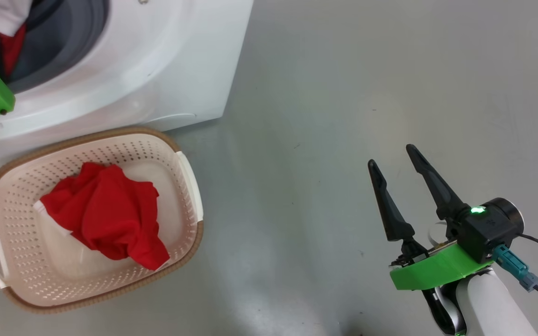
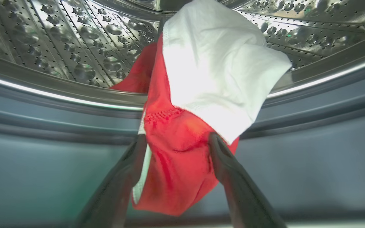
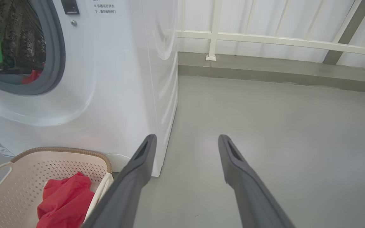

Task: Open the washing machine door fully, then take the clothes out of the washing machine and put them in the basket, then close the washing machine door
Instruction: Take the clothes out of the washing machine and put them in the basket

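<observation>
The drum (image 2: pixel 74 47) is bright perforated steel; the rubber ring (image 2: pixel 43 164) matt grey; the clothes (image 2: pixel 182 158) soft cloth; the washing machine (image 1: pixel 180 70) glossy white; the basket (image 1: pixel 17 196) perforated plastic with a woven-look rim; the floor (image 1: pixel 343 93) smooth, faintly shiny.

Bright, even indoor light across my three cameras, with soft shadows and a few hot spots.

From my head camera the grey floor (image 1: pixel 325 140) carries a broad pale sheen and only faint shadows. The red clothes (image 1: pixel 105 214) in the basket (image 1: pixel 26 186) look sharp and saturated. In my left wrist view the steel drum (image 2: pixel 74 47) throws hard glints and a bright streak runs along its lip. The white panel of the clothes there is nearly blown out, and my left fingers (image 2: pixel 116 190) are dark and out of focus near the lens. My right wrist view makes the washing machine (image 3: pixel 131 79) edge and the far railing (image 3: pixel 265 39) lean, and my right fingers (image 3: pixel 233 164) are blurred too.
</observation>
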Controlling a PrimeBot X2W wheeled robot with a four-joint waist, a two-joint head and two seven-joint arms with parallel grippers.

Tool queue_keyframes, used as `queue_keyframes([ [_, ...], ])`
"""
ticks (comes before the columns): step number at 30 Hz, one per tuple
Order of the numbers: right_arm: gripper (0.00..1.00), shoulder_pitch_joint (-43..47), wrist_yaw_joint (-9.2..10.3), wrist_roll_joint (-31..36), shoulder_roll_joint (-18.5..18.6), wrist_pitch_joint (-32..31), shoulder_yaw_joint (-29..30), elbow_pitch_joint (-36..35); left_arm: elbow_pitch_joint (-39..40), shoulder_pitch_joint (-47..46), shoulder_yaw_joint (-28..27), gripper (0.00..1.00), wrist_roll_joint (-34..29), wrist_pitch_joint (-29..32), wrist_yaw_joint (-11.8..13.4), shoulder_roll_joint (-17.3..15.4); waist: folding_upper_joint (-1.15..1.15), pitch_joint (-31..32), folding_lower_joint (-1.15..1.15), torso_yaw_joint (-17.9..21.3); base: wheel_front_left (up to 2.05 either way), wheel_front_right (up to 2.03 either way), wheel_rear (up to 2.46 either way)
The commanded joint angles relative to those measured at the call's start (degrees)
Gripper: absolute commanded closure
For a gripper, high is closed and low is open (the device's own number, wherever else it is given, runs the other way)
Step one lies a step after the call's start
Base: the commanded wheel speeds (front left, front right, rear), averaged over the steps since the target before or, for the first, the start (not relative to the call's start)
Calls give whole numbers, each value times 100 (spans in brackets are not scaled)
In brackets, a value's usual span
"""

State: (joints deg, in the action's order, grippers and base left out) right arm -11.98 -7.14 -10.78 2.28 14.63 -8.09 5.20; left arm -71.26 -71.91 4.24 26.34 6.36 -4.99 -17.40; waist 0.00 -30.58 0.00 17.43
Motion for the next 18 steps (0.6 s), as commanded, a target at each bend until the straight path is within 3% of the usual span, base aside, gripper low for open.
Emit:
queue_keyframes([
  [1,0,46,-35,-59,60,37,-121,-103,71,-75,-39,0,-5,-65,63,-308,0,-23,0,45,0,0,0],
  [8,0,25,-35,-106,60,37,-184,-76,-45,-16,24,0,-21,-153,109,-393,0,-86,0,178,0,0,0],
  [9,0,25,-35,-109,60,37,-190,-75,-54,-11,36,10,-25,-175,108,-405,0,-94,0,192,0,0,0],
  [10,0,27,-35,-111,60,37,-190,-73,-60,-13,44,27,-28,-210,119,-412,0,-102,0,201,0,0,0],
  [13,0,22,-35,-121,60,37,-178,-72,-75,-37,90,100,-57,-304,158,-421,0,-136,0,207,0,0,0],
  [18,0,4,-35,-139,60,37,-163,-80,-96,-78,122,100,-45,-361,143,-406,0,-180,0,188,0,0,0],
])
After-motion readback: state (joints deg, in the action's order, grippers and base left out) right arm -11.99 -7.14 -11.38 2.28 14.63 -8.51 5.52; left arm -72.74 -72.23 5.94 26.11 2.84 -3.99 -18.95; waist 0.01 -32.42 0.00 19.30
